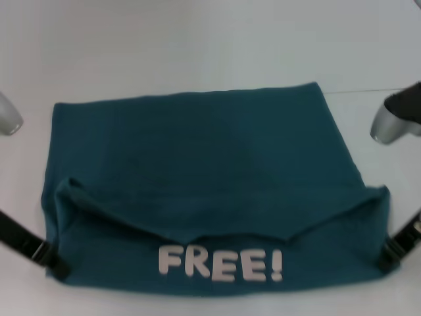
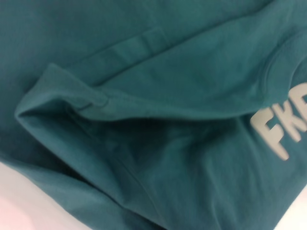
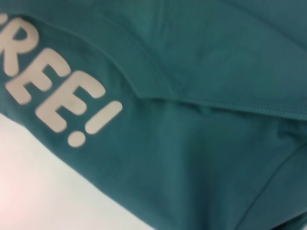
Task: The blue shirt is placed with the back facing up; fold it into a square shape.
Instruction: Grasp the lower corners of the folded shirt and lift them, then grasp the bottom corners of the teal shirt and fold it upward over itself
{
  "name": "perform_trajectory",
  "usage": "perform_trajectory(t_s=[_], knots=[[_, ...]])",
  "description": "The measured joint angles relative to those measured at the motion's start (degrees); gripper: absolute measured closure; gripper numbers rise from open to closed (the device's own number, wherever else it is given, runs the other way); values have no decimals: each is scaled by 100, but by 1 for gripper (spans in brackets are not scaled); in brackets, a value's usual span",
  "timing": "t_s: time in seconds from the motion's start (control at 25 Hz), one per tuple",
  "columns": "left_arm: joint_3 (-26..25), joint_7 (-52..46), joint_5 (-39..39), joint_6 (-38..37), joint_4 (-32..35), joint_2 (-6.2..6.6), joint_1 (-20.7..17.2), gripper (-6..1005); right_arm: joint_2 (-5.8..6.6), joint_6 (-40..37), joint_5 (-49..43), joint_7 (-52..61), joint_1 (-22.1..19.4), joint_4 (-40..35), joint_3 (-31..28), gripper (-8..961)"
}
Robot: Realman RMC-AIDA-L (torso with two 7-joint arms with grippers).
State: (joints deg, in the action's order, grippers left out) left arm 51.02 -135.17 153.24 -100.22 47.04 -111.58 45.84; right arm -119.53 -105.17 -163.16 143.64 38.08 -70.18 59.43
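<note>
The blue shirt (image 1: 197, 151) lies spread across the white table (image 1: 197, 46). Its near part is turned up and over, so a strip with white "FREE!" lettering (image 1: 220, 263) faces me. My left gripper (image 1: 54, 263) grips the shirt's near left corner. My right gripper (image 1: 383, 258) grips the near right corner. Both corners are raised into a soft fold with a hem line sagging between them. In the left wrist view the fabric (image 2: 158, 120), the first letters (image 2: 283, 129) and some white table show. The right wrist view has the cloth (image 3: 216, 120) and the lettering's end (image 3: 62, 103).
Silver arm links stand at the left edge (image 1: 6, 115) and the right edge (image 1: 393, 122) beside the shirt. Bare white table surrounds the cloth at the back and on both sides.
</note>
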Motion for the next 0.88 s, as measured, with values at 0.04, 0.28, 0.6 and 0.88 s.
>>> perform_trajectory(t_s=[0.04,0.28,0.6,0.88], knots=[[10,13,26,-139,-10,19,4,909,6,-187,-6,-46,-14,-24,9,897],[265,61,295,-894,-263,-11,20,903,31,-844,-84,-196,-116,-64,226,890],[629,41,304,-1395,-372,-160,-38,895,-9,-895,-344,-268,-255,223,699,881],[311,151,236,-1649,-265,-148,-68,889,126,-921,321,-294,-453,6,718,873]])
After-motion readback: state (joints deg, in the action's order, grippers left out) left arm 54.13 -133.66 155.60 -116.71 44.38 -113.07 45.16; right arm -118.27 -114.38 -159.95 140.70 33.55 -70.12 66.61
